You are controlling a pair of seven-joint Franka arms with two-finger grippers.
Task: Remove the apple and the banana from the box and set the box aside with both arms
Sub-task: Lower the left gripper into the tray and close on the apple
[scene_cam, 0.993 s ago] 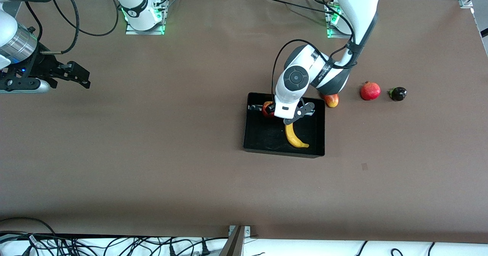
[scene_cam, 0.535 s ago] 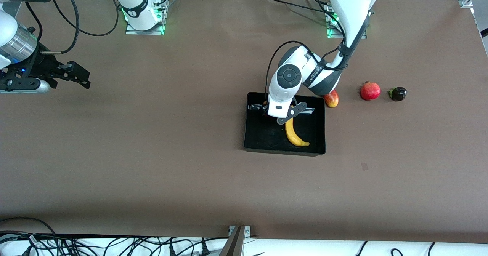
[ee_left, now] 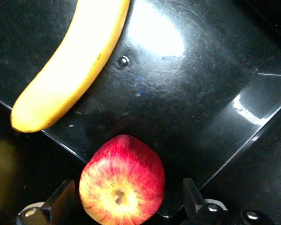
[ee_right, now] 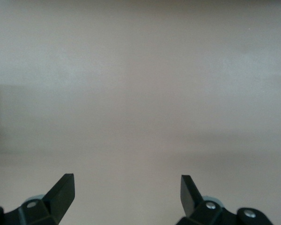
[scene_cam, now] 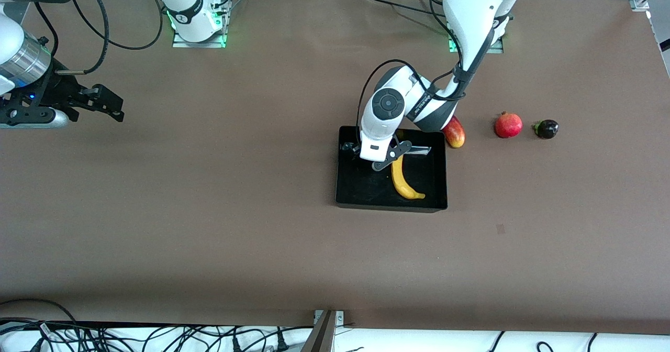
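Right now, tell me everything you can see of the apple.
The apple is small and round, red-streaked with a yellowish patch around its stem dimple, skin smooth and intact. It sits in the glossy black tray, dimple facing the left wrist camera, between the left gripper's open fingers, which do not touch it. The banana lies apart.

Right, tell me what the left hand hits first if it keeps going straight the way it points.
Probably the apple: it sits between the open left hand's fingers, on the tray. Depth is unclear.

Glossy black plastic box (scene_cam: 437, 184), scuffed.
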